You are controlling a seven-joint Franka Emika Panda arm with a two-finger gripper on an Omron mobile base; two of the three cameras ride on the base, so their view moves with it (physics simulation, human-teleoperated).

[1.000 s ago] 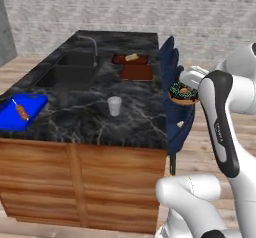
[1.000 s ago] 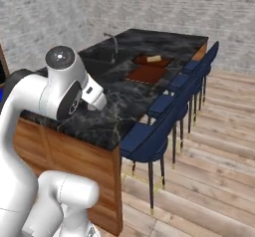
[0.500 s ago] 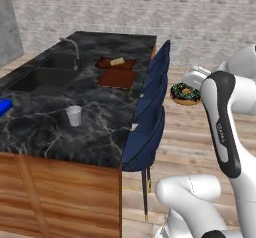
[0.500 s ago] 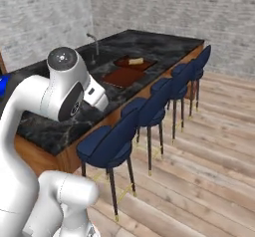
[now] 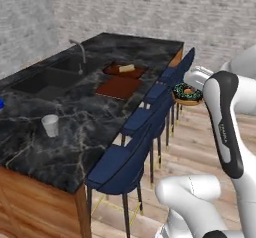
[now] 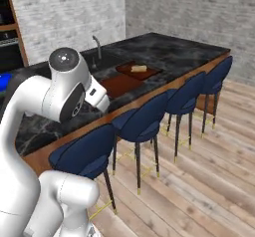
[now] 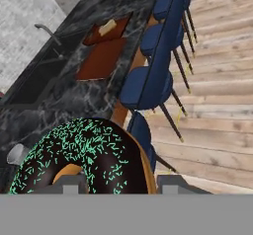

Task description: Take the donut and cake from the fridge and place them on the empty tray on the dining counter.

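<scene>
Now, in the left base view, the whole picture has slid since the earlier frames, so the base has driven on along the stool side of the dining counter [image 5: 75, 127]; that is camera travel, not things moving. The blue rectangle that lay at the counter's near left corner a second ago is down to a sliver at the left edge, and the white cup [image 5: 50, 125] now stands near the near left edge. The donut [image 5: 187, 93] rides in the gripper [image 5: 186, 96] out over the blue stools [image 5: 150, 117], off the counter, much as it was held before. The empty tray [image 5: 119, 87] lies mid-counter, with a second wooden tray [image 5: 125, 70] bearing a yellowish block touching its far end.

From the right base view, the stools [image 6: 144, 121] have spread across the frame and the empty tray [image 6: 118, 85] sits closer than half a second ago, just past the robot's gripper, beside the sink's faucet [image 6: 96, 46].

Through the hand view, the jaws are clamped on the donut [image 7: 84, 157], which looms at the bottom; beyond it the tray [image 7: 101, 58] lies near the counter's stool-side edge. I judge the carry well along, with reaching in over the counter next.
</scene>
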